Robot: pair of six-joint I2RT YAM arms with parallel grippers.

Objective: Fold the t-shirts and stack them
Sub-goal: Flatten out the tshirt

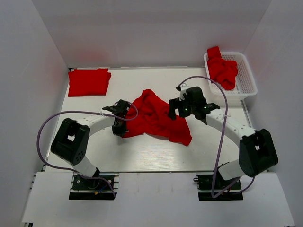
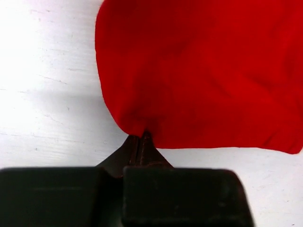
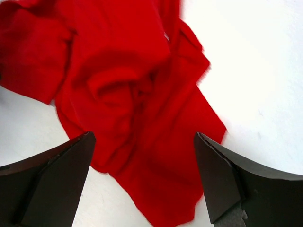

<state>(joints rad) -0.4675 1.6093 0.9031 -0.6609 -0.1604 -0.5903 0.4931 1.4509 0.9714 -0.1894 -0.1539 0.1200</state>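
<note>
A crumpled red t-shirt (image 1: 158, 116) lies in the middle of the table. My left gripper (image 1: 119, 125) is shut on its left edge; in the left wrist view the fingertips (image 2: 140, 138) pinch the cloth's rim (image 2: 199, 80). My right gripper (image 1: 181, 109) is open and empty above the shirt's right side; in the right wrist view the shirt (image 3: 137, 104) lies bunched below and between the spread fingers (image 3: 215, 175). A folded red t-shirt (image 1: 89, 81) lies at the back left. More red t-shirts (image 1: 222, 70) are piled in the basket.
A white plastic lattice basket (image 1: 246, 78) stands at the back right corner. White walls enclose the table on the left, back and right. Purple cables loop off both arms.
</note>
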